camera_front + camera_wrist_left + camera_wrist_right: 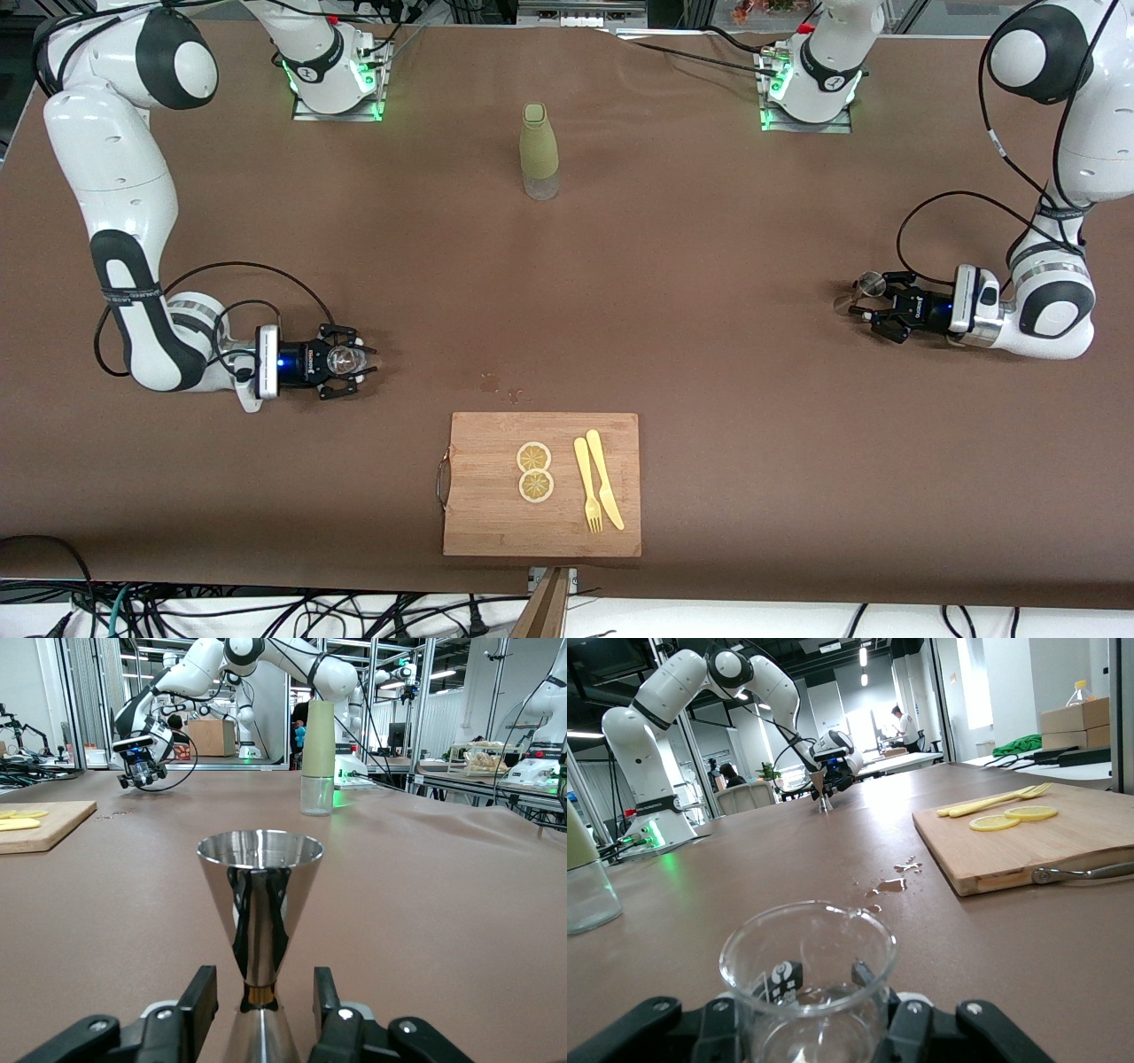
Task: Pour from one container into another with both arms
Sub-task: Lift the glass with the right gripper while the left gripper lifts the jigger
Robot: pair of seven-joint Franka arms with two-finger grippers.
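1. The jigger (259,930) is the thing I pour into. It stands upright on the counter (709,266) toward the left arm's end, well apart from the cutting board (542,484), and my left claw (866,312) has its fingers on either side of the narrow waist. They look close on it but I can't tell if they're really clamped yet.
2. Handling guess: polished metal, stiff, light, probably slippery. The pinched waist is the place to hold it, since the flared cones above and below should stop it sliding through.
3. The glass (806,979) sits at the right arm's end, also well away from the board, with my right claw (359,361) hugging it low around the body. Thin clear glass, so I'd go easy on the squeeze. Same deal, I can't say if the grip is fully closed.
4. Outward from there: a green bottle (539,151) stands farther from the front camera than the board, between the arm bases.
5. On the board: two lemon slices (534,470), a yellow fork (586,486) and knife (604,478).
6. Small wet spots (500,386) on the counter just beside the board's edge.
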